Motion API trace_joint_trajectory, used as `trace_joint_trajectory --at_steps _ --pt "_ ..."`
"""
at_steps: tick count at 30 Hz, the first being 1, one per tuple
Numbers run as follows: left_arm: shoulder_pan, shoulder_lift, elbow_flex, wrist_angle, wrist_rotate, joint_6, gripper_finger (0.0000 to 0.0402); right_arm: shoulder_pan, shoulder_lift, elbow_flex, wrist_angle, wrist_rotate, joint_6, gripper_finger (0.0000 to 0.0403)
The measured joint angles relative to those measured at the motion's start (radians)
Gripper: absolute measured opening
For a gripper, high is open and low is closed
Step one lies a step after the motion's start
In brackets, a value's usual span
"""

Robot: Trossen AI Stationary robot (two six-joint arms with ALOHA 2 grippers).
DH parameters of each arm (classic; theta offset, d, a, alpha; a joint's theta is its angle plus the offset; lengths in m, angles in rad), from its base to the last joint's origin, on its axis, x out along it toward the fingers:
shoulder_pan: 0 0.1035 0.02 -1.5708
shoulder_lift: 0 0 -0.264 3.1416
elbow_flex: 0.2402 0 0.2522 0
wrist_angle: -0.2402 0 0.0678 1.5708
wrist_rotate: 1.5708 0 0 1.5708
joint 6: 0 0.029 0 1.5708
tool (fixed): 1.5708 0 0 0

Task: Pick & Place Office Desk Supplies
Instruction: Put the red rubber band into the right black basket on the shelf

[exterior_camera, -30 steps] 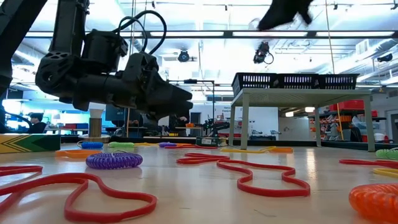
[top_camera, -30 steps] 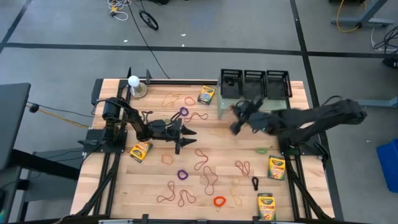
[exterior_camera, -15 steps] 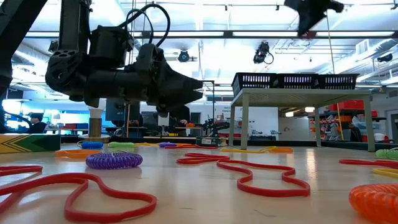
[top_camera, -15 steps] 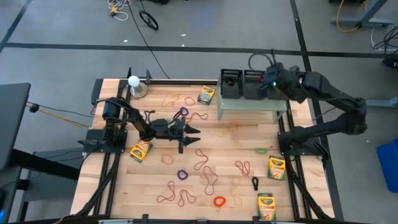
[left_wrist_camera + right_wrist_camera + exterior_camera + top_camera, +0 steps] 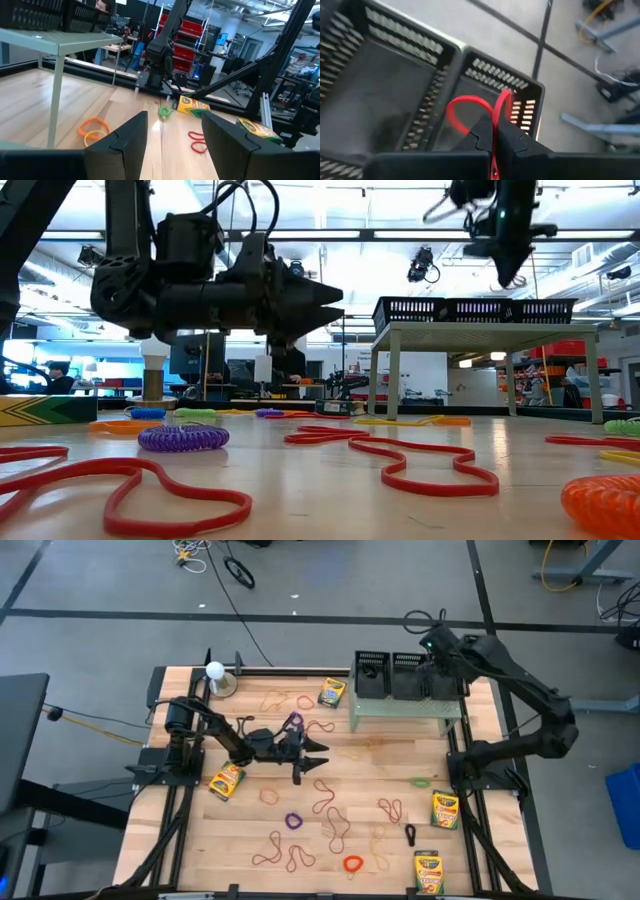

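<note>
**Right gripper is holding a red band over the black baskets**

The right gripper (image 5: 493, 131) is hanging above the black baskets (image 5: 410, 675) on the pale green stand (image 5: 400, 710), its fingers pressed together on a red rubber band (image 5: 470, 111); the loop is standing over the basket at the stand's right end; the left gripper (image 5: 318, 754) is hovering over the table (image 5: 200, 840) left of the stand, its jaws standing apart and holding nothing; other bands, small rings like the purple ring (image 5: 183, 438) and crayon boxes (image 5: 445, 810) are lying scattered on the wood
</note>
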Motion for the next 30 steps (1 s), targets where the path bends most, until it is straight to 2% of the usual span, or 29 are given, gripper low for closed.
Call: trace_joint_trajectory --at_steps 11,16,25,30 --pt "0.0 0.0 0.045 0.0 0.0 0.0 0.0195 -0.091 0.035 -0.008 -0.016 0.003 -0.008 0.0005" --pt "0.0 0.0 0.053 0.0 0.0 0.0 0.0195 -0.103 0.035 -0.042 0.011 -0.045 -0.021 0.0007" --pt "0.0 0.0 0.053 0.0 0.0 0.0 0.0195 -0.101 0.035 -0.073 0.012 -0.025 -0.014 0.0039" --pt "0.0 0.0 0.053 0.0 0.0 0.0 0.0195 -0.091 0.035 -0.073 0.002 0.01 -0.033 0.0072"
